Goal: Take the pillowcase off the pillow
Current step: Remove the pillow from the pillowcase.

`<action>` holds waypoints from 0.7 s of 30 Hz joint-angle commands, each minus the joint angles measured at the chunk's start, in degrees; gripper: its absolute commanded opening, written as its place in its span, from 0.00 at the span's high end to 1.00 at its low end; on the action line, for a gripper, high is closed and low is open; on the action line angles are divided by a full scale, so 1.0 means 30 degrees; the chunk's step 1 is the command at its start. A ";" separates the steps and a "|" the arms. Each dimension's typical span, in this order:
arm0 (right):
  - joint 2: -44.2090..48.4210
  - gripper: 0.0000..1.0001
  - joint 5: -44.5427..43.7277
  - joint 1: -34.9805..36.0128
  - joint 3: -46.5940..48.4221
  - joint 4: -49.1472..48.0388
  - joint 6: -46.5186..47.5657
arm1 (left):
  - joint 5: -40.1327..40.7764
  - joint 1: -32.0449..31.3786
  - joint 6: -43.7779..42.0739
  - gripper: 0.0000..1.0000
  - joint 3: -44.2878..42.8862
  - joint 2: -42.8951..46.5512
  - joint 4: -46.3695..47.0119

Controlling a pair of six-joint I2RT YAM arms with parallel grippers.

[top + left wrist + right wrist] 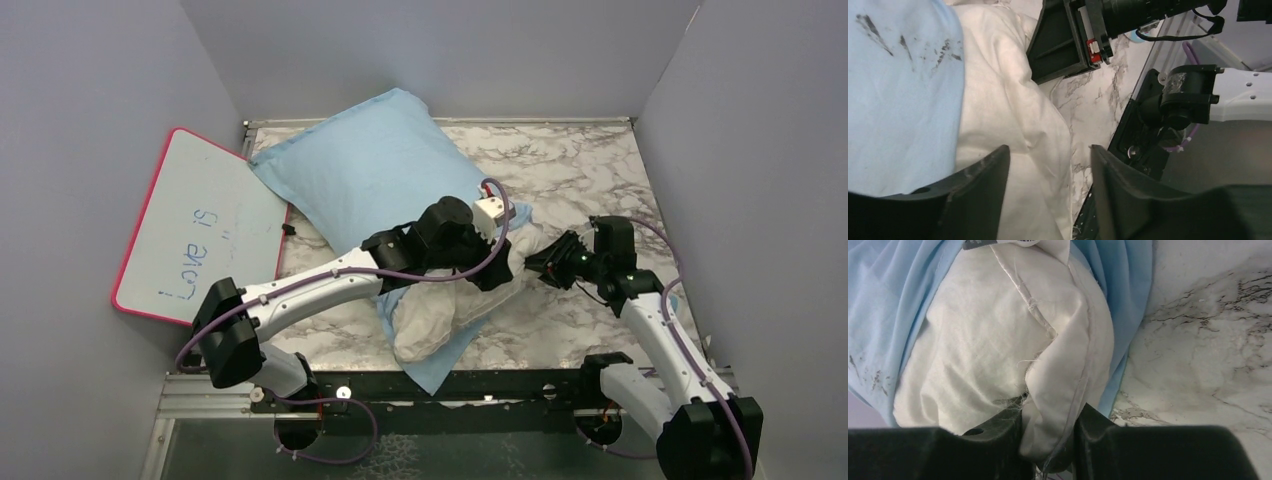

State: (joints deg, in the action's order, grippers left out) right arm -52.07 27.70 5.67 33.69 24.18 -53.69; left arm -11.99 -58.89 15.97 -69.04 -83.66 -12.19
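My right claw (1048, 440) pinches the soft pillow (978, 340) at its seam; left claw (1048, 167) open, empty; I'd grab the limp pillowcase (888, 305) hem

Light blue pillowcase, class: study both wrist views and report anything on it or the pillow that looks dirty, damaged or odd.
The thin light blue cloth pillowcase carries dark streaky smudges near its edge, possibly dirt or ink. The plump off-white fabric pillow has loose frayed threads along its seam.
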 commanded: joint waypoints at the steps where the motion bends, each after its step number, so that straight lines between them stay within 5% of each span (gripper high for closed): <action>1: 0.0709 0.71 -0.1253 0.0014 -0.0052 0.0165 0.0393 | 0.0542 -0.0056 -0.0652 0.29 -0.1332 0.0990 -0.0842; 6: 0.0888 0.59 -0.2826 0.0014 0.0705 0.2321 0.1273 | 0.1556 -0.0043 -0.1969 0.17 -0.2946 0.0928 -0.1944; 9: 0.1106 0.24 -0.4452 0.0006 0.1206 0.4386 0.0681 | 0.2379 0.0066 -0.3052 0.14 -0.5080 -0.0058 -0.3337; 21: 0.4538 0.16 -0.0755 -0.0001 -0.2158 0.1475 -0.2086 | 0.1461 0.1902 -0.7407 0.04 -1.8379 -1.0489 -0.9446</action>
State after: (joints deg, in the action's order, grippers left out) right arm -40.60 19.16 5.65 30.79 34.00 -54.89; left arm -4.89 -55.20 -0.14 -113.12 -103.72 -32.08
